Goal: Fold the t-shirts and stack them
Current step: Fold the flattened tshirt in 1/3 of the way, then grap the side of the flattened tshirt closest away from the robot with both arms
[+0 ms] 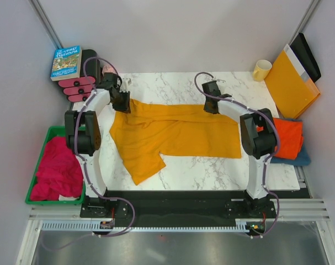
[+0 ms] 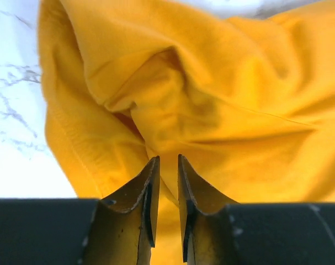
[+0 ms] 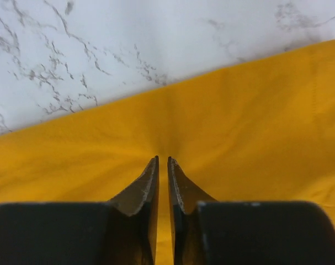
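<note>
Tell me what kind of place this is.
Probably a robot test cell set up for laundry folding, not a home: left arm and right arm bolted to one rail at a marble-look table, plain white panel walls, a mustard t-shirt spread out, a green bin of red cloth.

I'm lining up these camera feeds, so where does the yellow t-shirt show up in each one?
Top external: yellow t-shirt spread across the middle.
Left wrist: yellow t-shirt fills most of the frame, bunched.
Right wrist: yellow t-shirt fills the lower half, flat.
Shared landmark: white marble tabletop.
</note>
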`<state>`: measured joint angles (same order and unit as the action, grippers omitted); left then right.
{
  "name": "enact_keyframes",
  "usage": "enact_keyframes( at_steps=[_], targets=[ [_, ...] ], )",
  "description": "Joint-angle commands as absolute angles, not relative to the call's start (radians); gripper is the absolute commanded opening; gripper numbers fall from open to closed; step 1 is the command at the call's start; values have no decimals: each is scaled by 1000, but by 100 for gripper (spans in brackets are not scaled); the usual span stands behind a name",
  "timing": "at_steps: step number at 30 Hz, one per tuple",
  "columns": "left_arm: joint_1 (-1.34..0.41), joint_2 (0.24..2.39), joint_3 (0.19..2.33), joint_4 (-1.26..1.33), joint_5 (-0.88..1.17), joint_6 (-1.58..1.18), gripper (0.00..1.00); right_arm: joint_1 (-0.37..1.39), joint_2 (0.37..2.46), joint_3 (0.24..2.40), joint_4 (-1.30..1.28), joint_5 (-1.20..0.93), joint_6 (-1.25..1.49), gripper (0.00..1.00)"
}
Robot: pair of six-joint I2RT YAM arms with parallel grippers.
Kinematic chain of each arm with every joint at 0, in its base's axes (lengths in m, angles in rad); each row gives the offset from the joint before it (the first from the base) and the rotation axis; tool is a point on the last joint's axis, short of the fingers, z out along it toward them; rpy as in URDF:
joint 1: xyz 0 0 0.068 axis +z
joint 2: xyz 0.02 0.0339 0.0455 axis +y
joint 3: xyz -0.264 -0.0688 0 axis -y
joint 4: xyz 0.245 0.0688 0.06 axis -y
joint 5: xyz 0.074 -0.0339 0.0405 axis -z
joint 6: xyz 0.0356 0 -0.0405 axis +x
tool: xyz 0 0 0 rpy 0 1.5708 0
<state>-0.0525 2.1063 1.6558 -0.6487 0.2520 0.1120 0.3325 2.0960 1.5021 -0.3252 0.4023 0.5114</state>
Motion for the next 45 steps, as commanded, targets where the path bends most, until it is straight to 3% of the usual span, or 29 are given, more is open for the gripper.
enact_keyframes(
  at_steps=[1, 5, 15, 26, 30, 33, 37, 45],
  targets=[
    [-44, 1927, 1666, -592, 356, 57, 27, 325, 1939, 1509, -337, 368, 483, 21],
    [-48, 1833, 1583, -595, 386, 64, 24, 369, 1838, 1422, -357, 376, 427, 20],
    [-43, 1344, 1065, -635, 363, 219, 24, 578, 1511, 1057, -350, 448, 505, 21],
    [-46, 1024, 934, -815, 516, 192, 26, 851, 1240, 842, -409, 636, 681, 25],
    [-48, 986, 934, -787, 508, 172, 28, 966, 1160, 808, -582, 912, 777, 24],
    [-48, 988, 927, -738, 476, 130, 29, 1054, 1115, 801, -697, 1069, 882, 24],
    [-48, 985, 899, -638, 402, 60, 29, 1097, 1103, 799, -710, 1126, 902, 29],
    [-12, 891, 574, 51, 104, 69, 44, 1268, 1160, 939, -661, 1316, 769, 35]
  ],
)
